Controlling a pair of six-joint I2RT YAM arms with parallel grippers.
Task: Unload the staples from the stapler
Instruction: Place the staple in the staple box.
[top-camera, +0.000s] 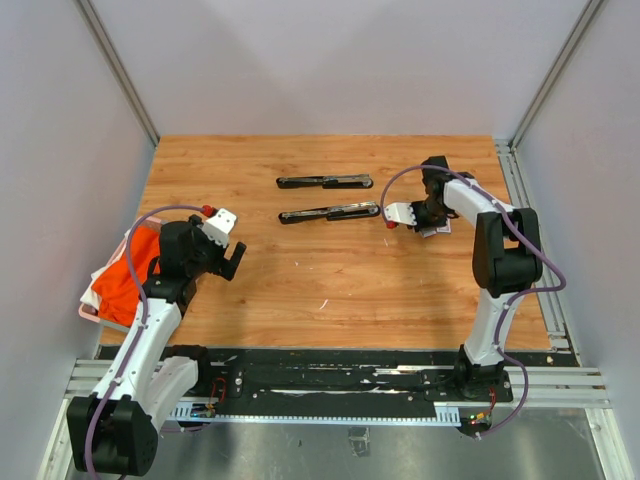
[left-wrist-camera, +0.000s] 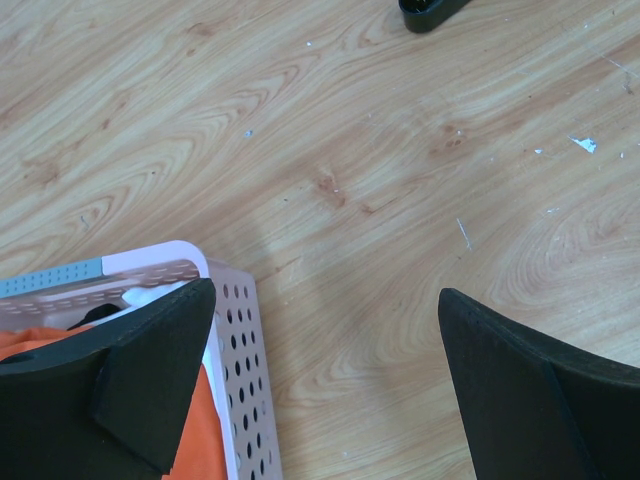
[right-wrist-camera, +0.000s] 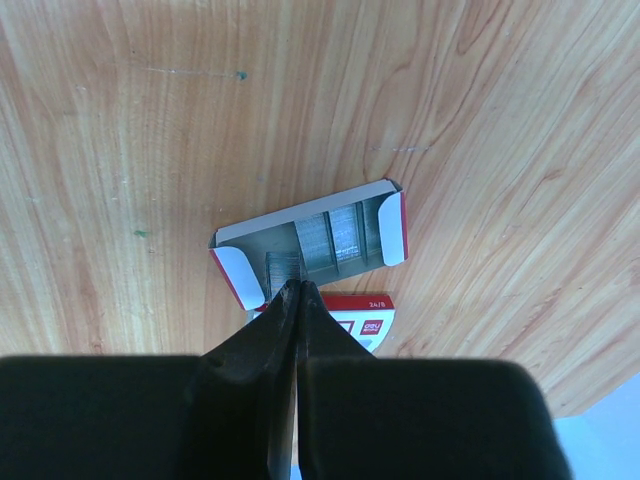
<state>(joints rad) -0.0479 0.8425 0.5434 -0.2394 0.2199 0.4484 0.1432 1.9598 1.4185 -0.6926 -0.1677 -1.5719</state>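
my right gripper (right-wrist-camera: 298, 292) is pinched fully closed, tips at the near edge of the open white-and-red box (right-wrist-camera: 300, 218). staples (right-wrist-camera: 335, 238) sit inside the box as silvery strips. far stapler (top-camera: 325, 181) and near stapler (top-camera: 330, 212) lie opened flat, left of the box. my left gripper (left-wrist-camera: 325, 295) is well left of the box, jaws wide, holding nothing, above a pink basket (left-wrist-camera: 245, 360).

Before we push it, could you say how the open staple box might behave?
The staple box looks like thin card, so probably light and apt to slide on the table. Being open-topped, it would likely crush if squeezed. The uncovered staples could spill if tipped.
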